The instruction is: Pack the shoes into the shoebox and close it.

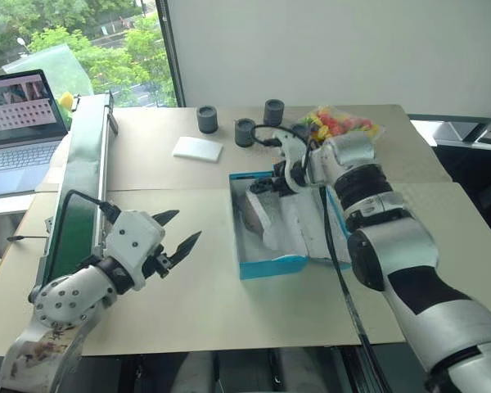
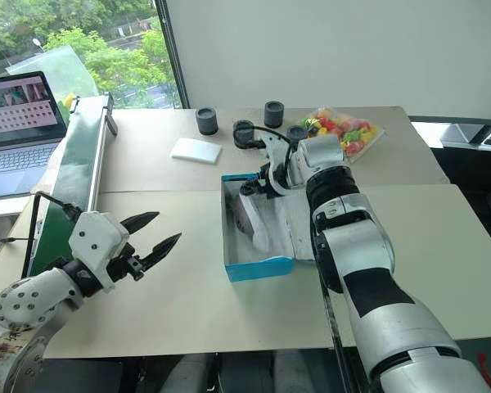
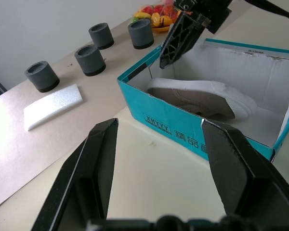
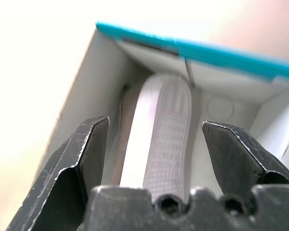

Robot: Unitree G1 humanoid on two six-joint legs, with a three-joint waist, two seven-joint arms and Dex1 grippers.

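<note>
The turquoise shoebox (image 1: 270, 267) stands open mid-table, its white-lined lid (image 1: 311, 233) folded out to the right. Inside it a grey-brown shoe (image 1: 260, 214) with a white sole (image 4: 166, 130) lies on its side. My right gripper (image 1: 268, 187) hovers over the box's far end, pointing down. It is open, with its fingers (image 4: 86, 149) standing wide on either side of the sole and clear of it. My left gripper (image 1: 186, 226) hangs open and empty over the table, left of the box. It faces the box's side wall (image 3: 183, 137).
Several dark grey cups (image 1: 207, 119) and a flat white pad (image 1: 197, 148) sit behind the box. A bag of colourful pieces (image 1: 344, 124) lies at the far right. A green rail (image 1: 82, 180) and a laptop (image 1: 16, 123) line the left side.
</note>
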